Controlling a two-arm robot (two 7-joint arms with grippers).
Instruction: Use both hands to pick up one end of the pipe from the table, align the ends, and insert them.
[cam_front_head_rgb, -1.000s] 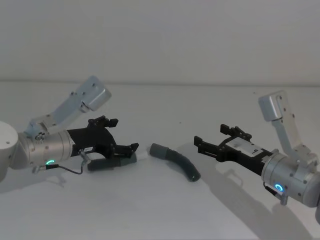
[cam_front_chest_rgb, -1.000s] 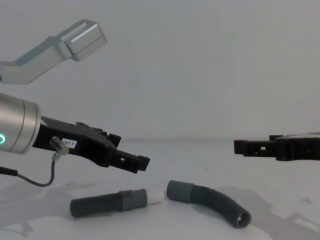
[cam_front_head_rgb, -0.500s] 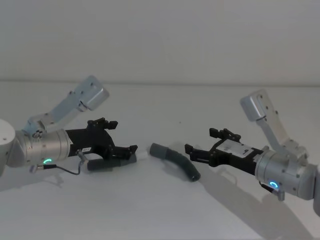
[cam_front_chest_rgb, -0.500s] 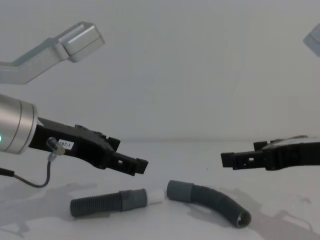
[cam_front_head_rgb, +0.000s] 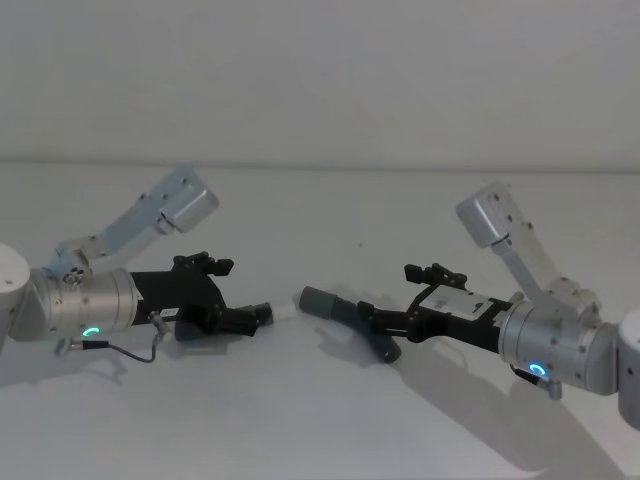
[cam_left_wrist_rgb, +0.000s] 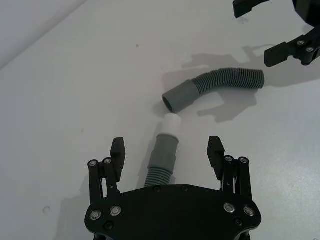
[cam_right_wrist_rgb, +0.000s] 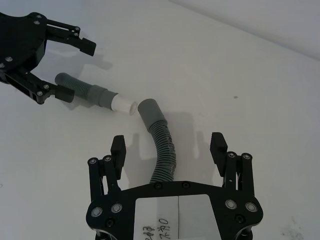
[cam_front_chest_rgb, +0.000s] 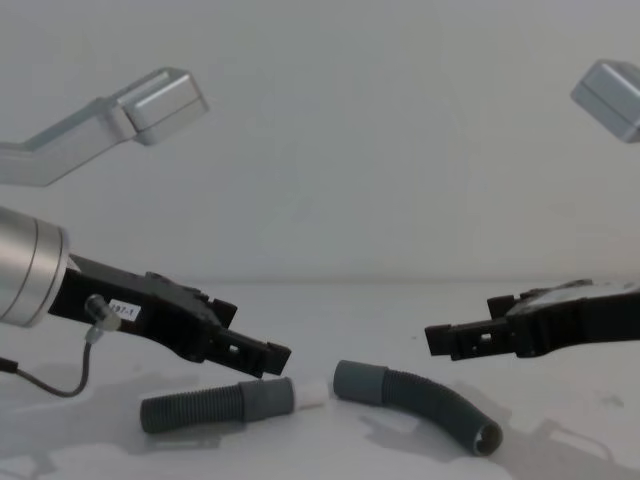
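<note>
1. Dark grey corrugated straight hose piece (cam_front_chest_rgb: 200, 408) lies on the matte white worktop (cam_front_head_rgb: 300, 430). Its white spigot tip (cam_front_chest_rgb: 313, 394) sits just beside the smooth grey cuff (cam_front_chest_rgb: 360, 381) of the curved corrugated hose piece (cam_front_chest_rgb: 440, 405), not inserted.
2. Black angular left gripper (cam_left_wrist_rgb: 166, 147) hovers spread, straddling the straight piece.
3. Black right gripper (cam_right_wrist_rgb: 168, 144) hovers spread over the curved piece.

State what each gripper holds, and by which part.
Nothing is held: the open left gripper hovers over the straight piece, the open right gripper over the curved piece.
</note>
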